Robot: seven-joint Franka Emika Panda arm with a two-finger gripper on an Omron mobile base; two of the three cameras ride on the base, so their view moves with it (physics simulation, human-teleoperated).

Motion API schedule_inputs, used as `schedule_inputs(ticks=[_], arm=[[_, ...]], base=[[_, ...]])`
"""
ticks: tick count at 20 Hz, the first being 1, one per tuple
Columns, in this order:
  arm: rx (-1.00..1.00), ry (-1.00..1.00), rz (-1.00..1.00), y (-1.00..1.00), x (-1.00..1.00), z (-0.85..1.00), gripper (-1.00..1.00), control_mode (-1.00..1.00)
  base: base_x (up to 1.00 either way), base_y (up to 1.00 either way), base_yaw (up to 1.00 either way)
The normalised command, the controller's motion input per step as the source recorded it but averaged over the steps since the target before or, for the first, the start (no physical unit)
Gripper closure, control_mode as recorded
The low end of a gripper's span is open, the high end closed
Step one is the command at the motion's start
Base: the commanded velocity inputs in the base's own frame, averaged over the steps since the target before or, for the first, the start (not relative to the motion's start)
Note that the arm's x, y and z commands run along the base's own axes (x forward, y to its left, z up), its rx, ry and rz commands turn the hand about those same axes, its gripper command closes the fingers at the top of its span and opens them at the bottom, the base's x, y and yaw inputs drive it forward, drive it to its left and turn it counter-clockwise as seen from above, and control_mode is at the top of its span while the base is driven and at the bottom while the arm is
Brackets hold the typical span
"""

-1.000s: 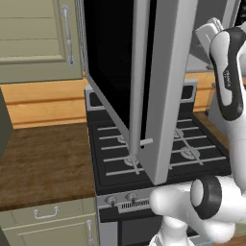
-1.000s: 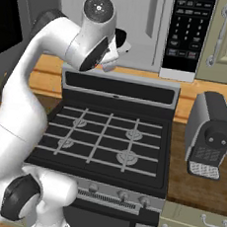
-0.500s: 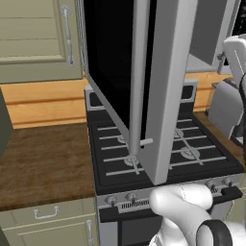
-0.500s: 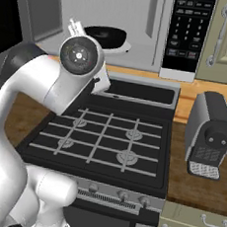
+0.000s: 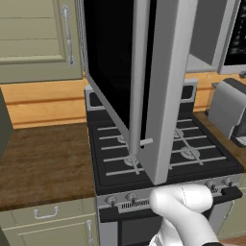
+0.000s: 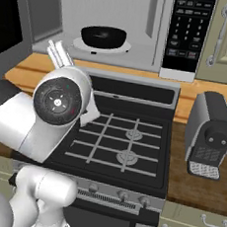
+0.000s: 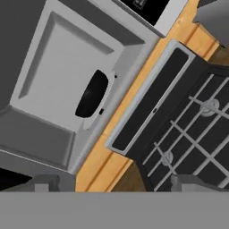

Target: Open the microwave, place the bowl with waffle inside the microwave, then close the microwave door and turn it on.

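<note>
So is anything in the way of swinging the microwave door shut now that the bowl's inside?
Nothing visible blocks it. The bowl sits well inside the microwave on its white turntable, behind the opening. The microwave door stands wide open over the stove, and the arm hangs below the opening.

- Even, flat rendered light in all views; no clear light source, no hard cast shadows.
- Microwave door (image 5: 144, 81) glass reads pure black, no reflections or glare (left base view).
- Microwave (image 6: 108, 20) cavity bright pale grey inside; bowl (image 6: 103, 36) very dark, little detail.
- Stove (image 6: 120, 141) top dark, grates still legible.
- Hand view soft, slightly blurred, strongly rolled; edges not noticeably distorted.
- Low res overall, jagged edges.
</note>
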Motion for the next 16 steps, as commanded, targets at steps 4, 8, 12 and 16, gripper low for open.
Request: schedule_inputs(ticks=[4, 8, 12, 16], arm=[[0.00, 0.02, 0.05, 0.00, -0.94, 0.00, 1.00, -1.00], [-0.01, 0.02, 0.11, 0.04, -0.89, -0.06, 1.00, -1.00], [-0.05, 0.00, 0.09, 0.42, -0.90, -0.28, 1.00, -1.00], [-0.13, -0.11, 0.00, 1.00, -0.63, -0.57, 1.00, -1.00]], base=[[0.00, 0.00, 0.00], [0.00, 0.00, 0.00], [0.00, 0.00, 0.00], [0.00, 0.00, 0.00]])
